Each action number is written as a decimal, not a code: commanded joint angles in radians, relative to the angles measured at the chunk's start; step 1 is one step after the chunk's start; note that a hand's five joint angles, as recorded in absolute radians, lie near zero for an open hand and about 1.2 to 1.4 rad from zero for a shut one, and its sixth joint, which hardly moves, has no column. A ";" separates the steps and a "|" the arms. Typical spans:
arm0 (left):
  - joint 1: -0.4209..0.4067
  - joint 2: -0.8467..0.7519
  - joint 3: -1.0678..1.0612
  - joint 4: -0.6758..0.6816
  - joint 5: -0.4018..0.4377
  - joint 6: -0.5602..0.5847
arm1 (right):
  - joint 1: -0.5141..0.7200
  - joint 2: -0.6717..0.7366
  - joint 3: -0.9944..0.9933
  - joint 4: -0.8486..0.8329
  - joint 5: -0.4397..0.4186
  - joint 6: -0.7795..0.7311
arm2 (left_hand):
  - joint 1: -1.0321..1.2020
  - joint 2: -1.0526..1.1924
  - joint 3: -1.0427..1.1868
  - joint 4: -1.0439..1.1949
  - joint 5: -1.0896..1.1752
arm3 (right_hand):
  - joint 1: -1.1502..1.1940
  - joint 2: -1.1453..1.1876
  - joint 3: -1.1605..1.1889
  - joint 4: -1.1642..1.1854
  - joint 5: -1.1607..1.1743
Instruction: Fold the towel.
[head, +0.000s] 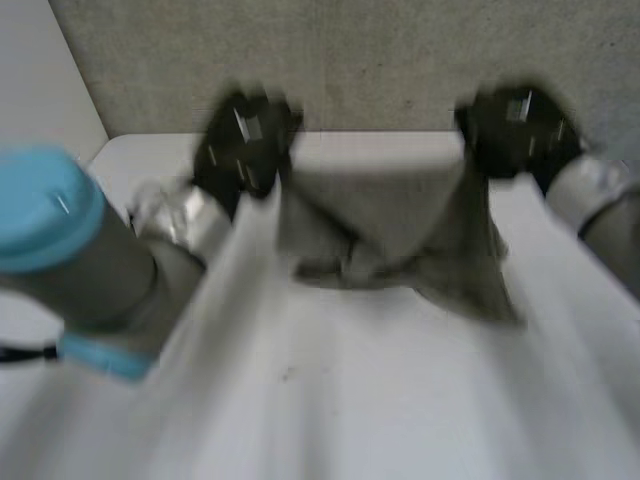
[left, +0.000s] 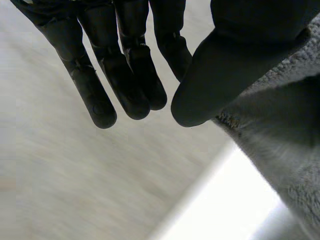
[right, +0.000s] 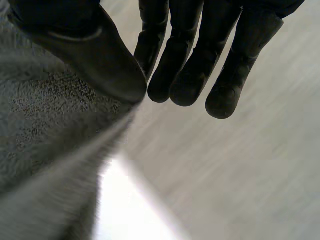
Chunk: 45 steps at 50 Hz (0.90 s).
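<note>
- We held the towel (head: 400, 215) up over the far part of the table (head: 400, 400), strung between the left hand (head: 245, 140) and the right hand (head: 515, 130). Its top edge ran nearly straight, and its lower part hung bunched.
- At the left hand, the thumb lay against the cloth and the fingers (left: 125, 80) ran nearly straight beside it. We read this as a narrow pinch, though the contact was hidden.
- At the right hand, the thumb tip met the fingers (right: 185, 65), with the towel's edge running up into that pinch.
- We judged the step needed level hands drawn apart until the top edge ran taut. Lowering evenly would then let the bunched part flatten before the edges met.
</note>
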 joint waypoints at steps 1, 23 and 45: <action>0.022 -0.022 0.379 0.081 -0.210 -0.125 | 0.080 0.007 -0.292 -0.261 0.094 0.000 | 0.212 0.180 0.180 0.180 0.202 | 0.069 0.060 0.066 0.060 0.059; 0.106 -0.005 -0.337 0.013 -0.213 -0.147 | 0.235 0.225 0.031 0.202 0.054 -0.044 | 0.212 0.180 0.180 0.180 0.202 | 0.069 0.060 0.066 0.060 0.059; 0.155 0.034 -0.479 0.110 -0.165 -0.052 | 0.125 0.117 0.260 0.149 0.171 0.171 | 0.212 0.180 0.180 0.180 0.202 | -0.846 -0.855 -0.849 -0.854 -0.856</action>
